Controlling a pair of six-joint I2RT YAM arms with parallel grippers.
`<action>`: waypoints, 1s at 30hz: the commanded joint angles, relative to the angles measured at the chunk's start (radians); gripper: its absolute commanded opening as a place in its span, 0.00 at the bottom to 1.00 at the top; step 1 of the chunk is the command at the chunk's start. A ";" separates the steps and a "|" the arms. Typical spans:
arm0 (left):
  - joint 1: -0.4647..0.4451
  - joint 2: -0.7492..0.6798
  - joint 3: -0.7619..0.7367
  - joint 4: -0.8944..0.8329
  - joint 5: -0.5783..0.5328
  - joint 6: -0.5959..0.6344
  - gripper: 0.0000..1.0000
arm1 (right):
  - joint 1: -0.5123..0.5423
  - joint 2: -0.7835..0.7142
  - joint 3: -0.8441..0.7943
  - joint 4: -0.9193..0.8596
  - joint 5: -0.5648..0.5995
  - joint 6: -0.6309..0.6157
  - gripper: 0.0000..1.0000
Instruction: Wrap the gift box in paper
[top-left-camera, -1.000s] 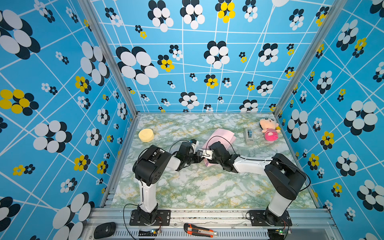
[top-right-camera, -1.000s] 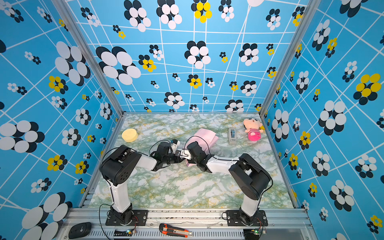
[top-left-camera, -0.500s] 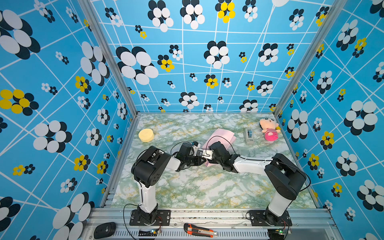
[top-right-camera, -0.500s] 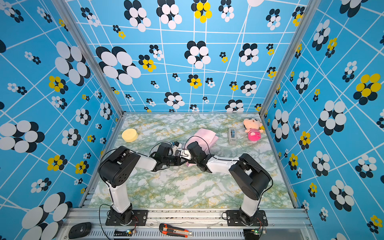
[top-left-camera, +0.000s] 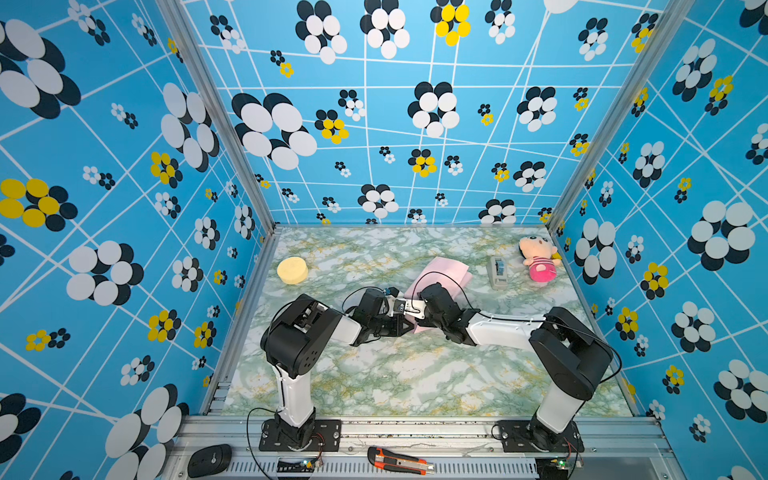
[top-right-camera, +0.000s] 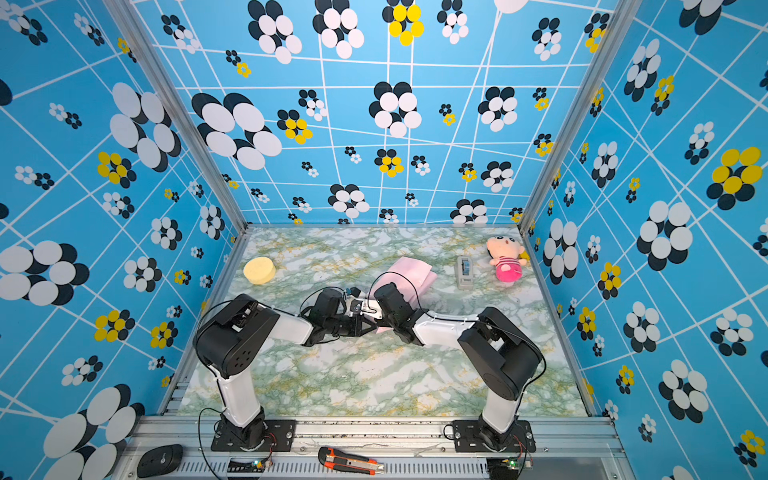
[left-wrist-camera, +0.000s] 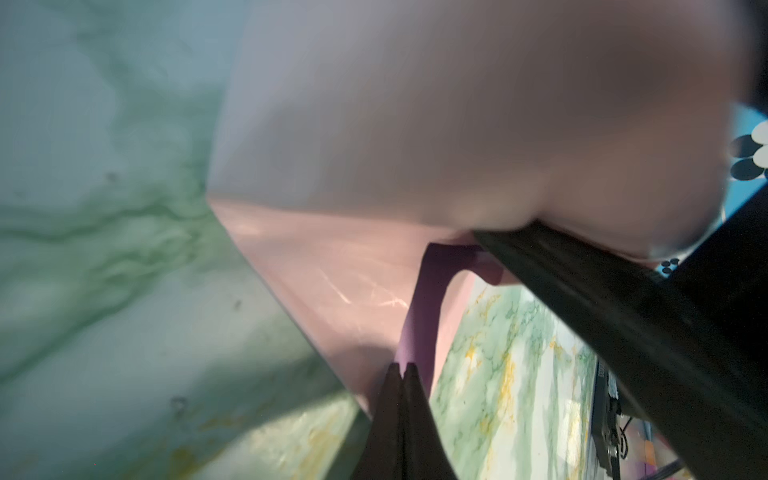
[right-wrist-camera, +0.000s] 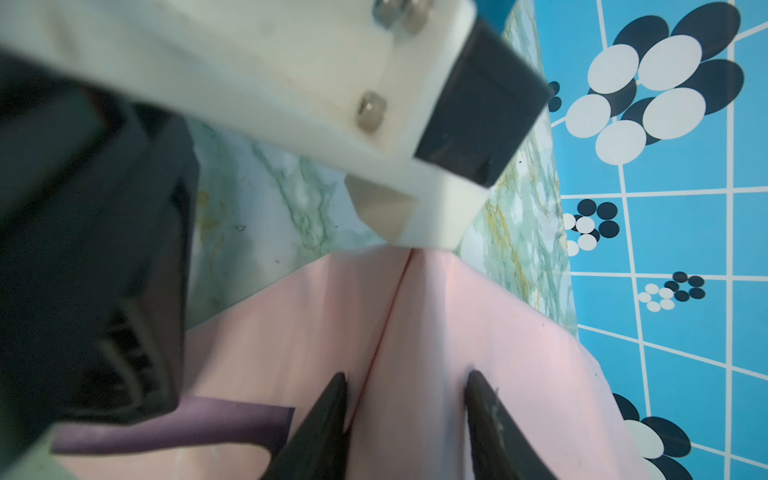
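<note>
- Our left gripper (left-wrist-camera: 401, 374) has its jaws pressed together, seemingly nipping the lilac flap of the paper (left-wrist-camera: 332, 270). We judge that this keeps the flap taut.
- Our right gripper (right-wrist-camera: 407, 399) is closed on the pink package, its tips astride a seam, likely to hold the fold shut.
- Both work at the paper's end farthest from the tape dispenser (top-left-camera: 497, 272); the paper lies near it, not touching.
- The gift box is hidden; we presume it sits inside the folds.
</note>
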 joint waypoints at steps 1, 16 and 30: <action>-0.026 0.031 -0.077 -0.245 -0.011 0.029 0.00 | -0.001 -0.011 -0.026 -0.034 -0.012 0.015 0.47; 0.007 -0.127 -0.171 0.020 0.037 -0.071 0.03 | -0.001 -0.014 -0.031 -0.030 -0.023 0.011 0.46; 0.074 -0.002 -0.120 0.344 0.044 -0.222 0.01 | -0.001 -0.019 -0.032 -0.029 -0.028 0.009 0.45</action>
